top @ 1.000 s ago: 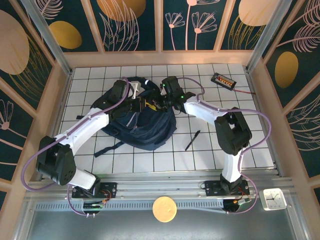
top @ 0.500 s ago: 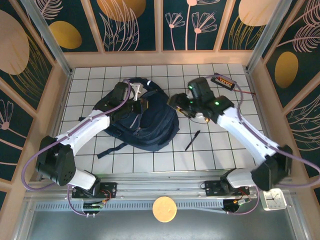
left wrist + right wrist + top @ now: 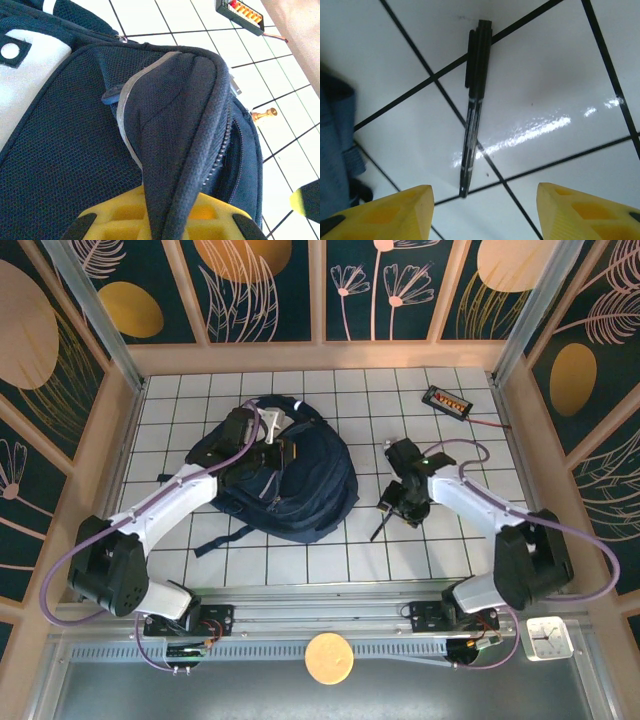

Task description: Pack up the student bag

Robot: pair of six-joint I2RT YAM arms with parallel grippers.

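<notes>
Toward the near side of the white tiled table (image 3: 330,560), the right gripper (image 3: 483,200) hangs over a black pen (image 3: 472,105) that lies flat on the tiles, its yellow jaws apart and gripping nothing. Left of it, around the table's middle, the student bag (image 3: 300,490) lies flat, with the left gripper (image 3: 165,210) pinched tight on a fold of its zippered rim. Farther back on the right, a small black device with orange keys (image 3: 446,400) lies well apart from the bag.

The left arm (image 3: 175,492) and the right arm (image 3: 470,502) have smooth white shells (black at the joints); a lilac cable (image 3: 48,585) loops beside each; the fingers (image 3: 582,212) are yellow plastic with moulded hollows.
</notes>
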